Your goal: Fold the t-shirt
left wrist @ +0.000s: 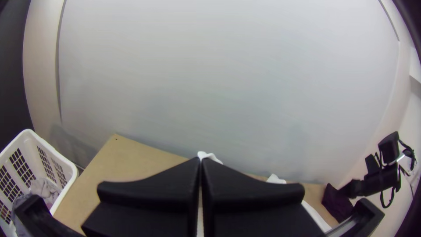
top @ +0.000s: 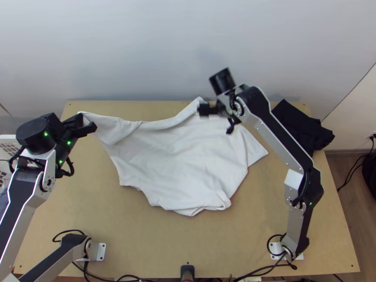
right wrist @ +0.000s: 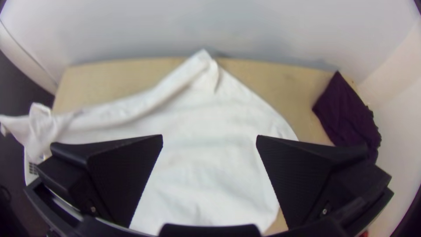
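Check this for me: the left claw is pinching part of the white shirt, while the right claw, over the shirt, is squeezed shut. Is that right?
Not quite: the right gripper is open, not shut. The right wrist view shows its two fingers wide apart above the white shirt. The rest stands: the left gripper is pinching part of that shirt.
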You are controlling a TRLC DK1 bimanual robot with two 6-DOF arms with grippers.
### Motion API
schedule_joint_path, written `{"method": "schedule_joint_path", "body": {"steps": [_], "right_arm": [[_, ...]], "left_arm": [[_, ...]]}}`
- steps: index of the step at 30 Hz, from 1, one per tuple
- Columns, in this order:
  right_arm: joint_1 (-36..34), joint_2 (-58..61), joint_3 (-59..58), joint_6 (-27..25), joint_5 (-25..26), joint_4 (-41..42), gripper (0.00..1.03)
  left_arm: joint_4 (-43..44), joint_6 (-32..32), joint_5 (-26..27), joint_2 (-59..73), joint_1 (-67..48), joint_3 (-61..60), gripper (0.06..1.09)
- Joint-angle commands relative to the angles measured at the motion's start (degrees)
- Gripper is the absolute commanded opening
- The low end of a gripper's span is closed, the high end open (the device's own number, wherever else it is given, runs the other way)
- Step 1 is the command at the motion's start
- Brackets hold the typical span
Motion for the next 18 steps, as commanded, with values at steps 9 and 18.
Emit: {"method": "schedule_joint_path", "body": {"steps": [9, 18], "right_arm": [[1.5, -22.9, -19.7, -0.3, -9.1, -16.2, 0.99], [8.1, -35.5, -32.4, -1.1, -2.6, -15.3, 0.99]], "left_arm": [[-0.1, -0.7, -0.5, -1.1, -0.6, -0.8, 0.09], [-2.0, -0.6, -0.5, -2.6, -1.0, -0.9, 0.09]]}}
